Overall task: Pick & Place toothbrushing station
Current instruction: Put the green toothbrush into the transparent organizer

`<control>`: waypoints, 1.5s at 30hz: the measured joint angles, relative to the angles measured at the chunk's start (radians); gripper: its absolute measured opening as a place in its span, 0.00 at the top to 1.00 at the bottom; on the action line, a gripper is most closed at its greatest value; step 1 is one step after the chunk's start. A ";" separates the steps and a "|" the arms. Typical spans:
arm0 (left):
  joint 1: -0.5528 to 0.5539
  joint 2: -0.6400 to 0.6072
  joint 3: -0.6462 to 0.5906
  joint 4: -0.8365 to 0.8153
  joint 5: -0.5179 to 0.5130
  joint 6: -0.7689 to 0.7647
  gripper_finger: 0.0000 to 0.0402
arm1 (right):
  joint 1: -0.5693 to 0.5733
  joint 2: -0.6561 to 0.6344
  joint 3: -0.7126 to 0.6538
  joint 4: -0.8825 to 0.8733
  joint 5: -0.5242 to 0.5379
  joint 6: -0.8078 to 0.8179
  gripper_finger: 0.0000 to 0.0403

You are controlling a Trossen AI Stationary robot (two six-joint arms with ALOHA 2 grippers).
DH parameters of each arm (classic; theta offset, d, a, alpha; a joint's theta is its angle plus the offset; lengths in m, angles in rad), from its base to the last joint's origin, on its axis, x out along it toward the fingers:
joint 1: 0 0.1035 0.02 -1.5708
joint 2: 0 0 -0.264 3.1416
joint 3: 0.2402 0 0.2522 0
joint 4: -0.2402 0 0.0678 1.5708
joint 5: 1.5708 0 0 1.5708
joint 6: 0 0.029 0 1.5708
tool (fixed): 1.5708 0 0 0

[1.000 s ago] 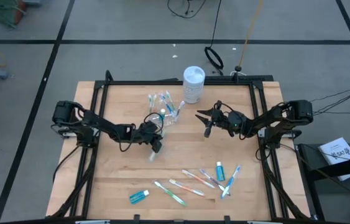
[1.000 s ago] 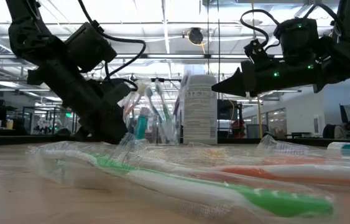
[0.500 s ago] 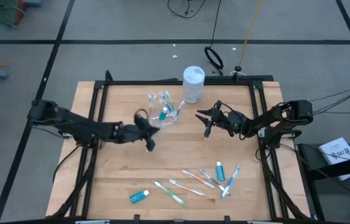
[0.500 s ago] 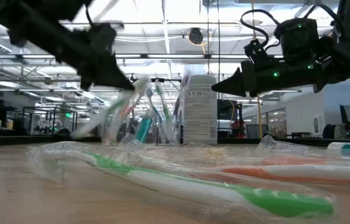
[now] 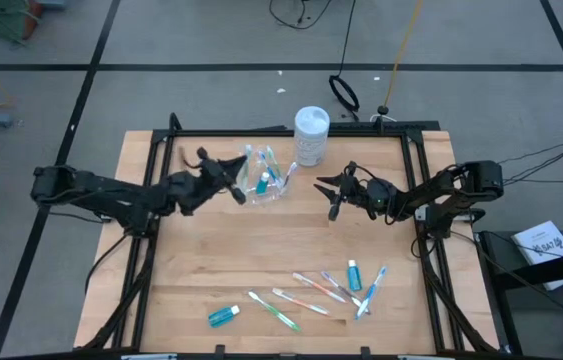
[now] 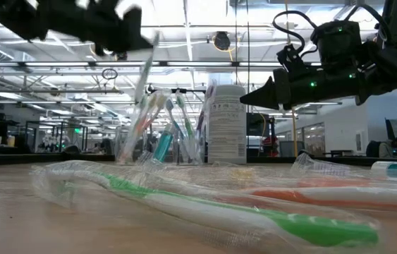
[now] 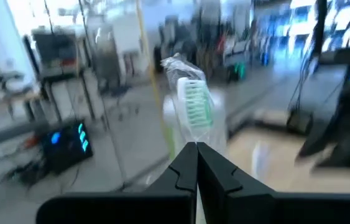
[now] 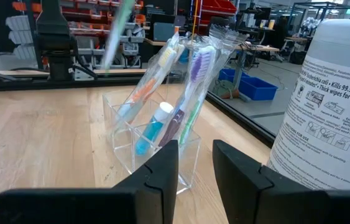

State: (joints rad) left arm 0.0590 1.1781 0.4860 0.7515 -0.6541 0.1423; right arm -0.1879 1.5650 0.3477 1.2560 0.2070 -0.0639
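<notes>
Wrapped toothbrush (image 7: 190, 102) carried toward crowded cup (image 5: 266, 186), upper centre.
Left end effector (image 5: 229, 186) clamped on it; a snag could tip the cup. Right end effector (image 5: 331, 195) waits, apart.

A green-bristled toothbrush (image 7: 193, 109), a teal toothpaste tube (image 5: 224, 316), a white canister (image 5: 311, 135) with black print.

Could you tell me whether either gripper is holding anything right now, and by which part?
The left gripper is shut on a wrapped green toothbrush, gripping its handle below the bristle head. The right gripper holds nothing.
</notes>
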 joint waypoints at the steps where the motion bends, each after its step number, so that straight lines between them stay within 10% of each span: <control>1: 0.017 0.026 -0.006 -0.011 -0.001 -0.015 1.00 | 0.000 0.000 0.000 -0.001 0.000 0.000 0.78; 11: 0.069 0.241 -0.051 0.007 -0.110 -0.104 0.99 | 0.000 0.000 0.000 -0.005 0.000 0.000 0.78; 25: -0.123 0.215 -0.051 -0.218 -0.389 -0.216 0.99 | 0.000 0.000 0.000 -0.005 0.001 0.000 0.77; 45: -0.142 0.202 -0.051 -0.267 -0.346 -0.167 0.67 | 0.000 0.000 0.000 -0.004 0.001 0.000 0.77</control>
State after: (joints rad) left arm -0.0833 1.3804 0.4355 0.4849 -1.0003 -0.0243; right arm -0.1879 1.5650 0.3477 1.2518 0.2077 -0.0639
